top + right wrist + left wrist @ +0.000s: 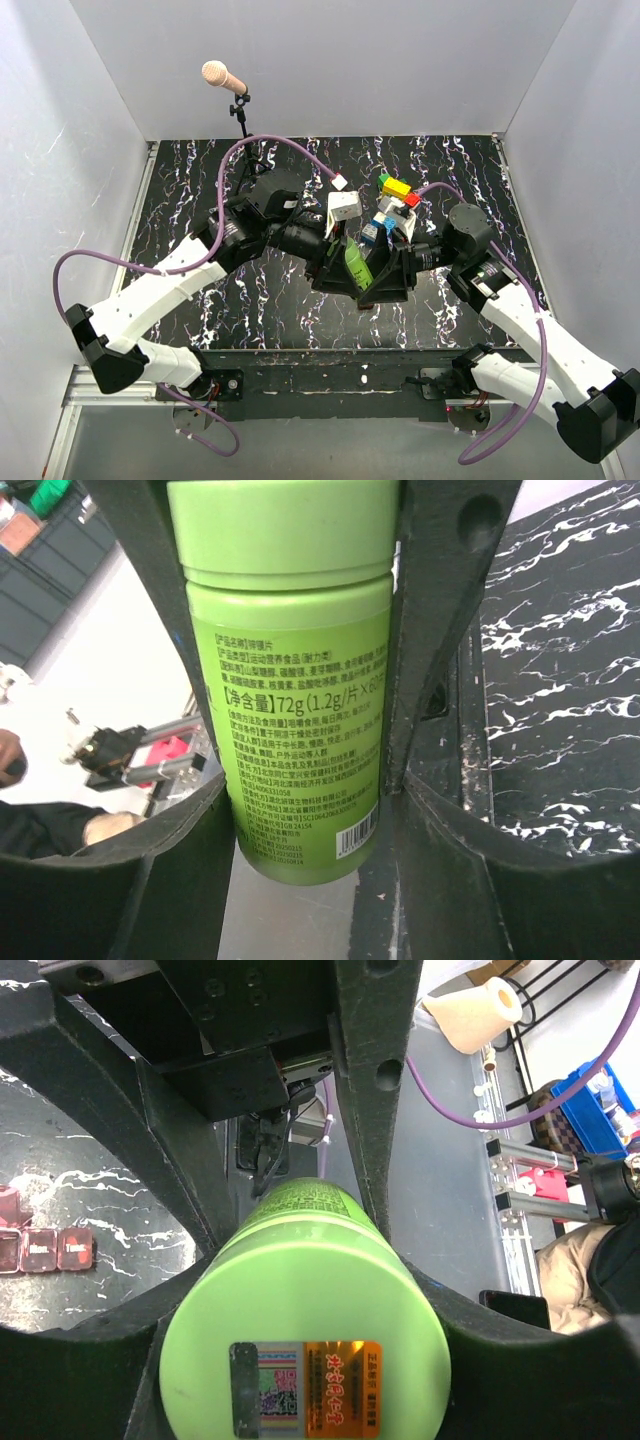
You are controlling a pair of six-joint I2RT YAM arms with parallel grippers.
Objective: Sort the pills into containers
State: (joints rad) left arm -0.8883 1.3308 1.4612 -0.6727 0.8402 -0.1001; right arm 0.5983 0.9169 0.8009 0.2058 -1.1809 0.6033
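Top: green bottle (pixel 357 266) sits tilted over the centre of the table (pixel 200 200). The left gripper (pixel 347 262) and right gripper (pixel 373 279) are both clamped on it.
Left wrist: smooth plastic cylinder with a foil sticker (pixel 305 1390) on its cap. The red-brown box (pixel 40 1250) lies on the marbled top; its contents are unreadable.
Right wrist: cap (pixel 280 530) on, printed label (pixel 290 770), contents hidden.

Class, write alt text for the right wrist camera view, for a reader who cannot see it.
A green bottle with a printed label and barcode fills the centre of the view, gripped between the right gripper's two dark fingers. A black table with white marble veining shows at the right.
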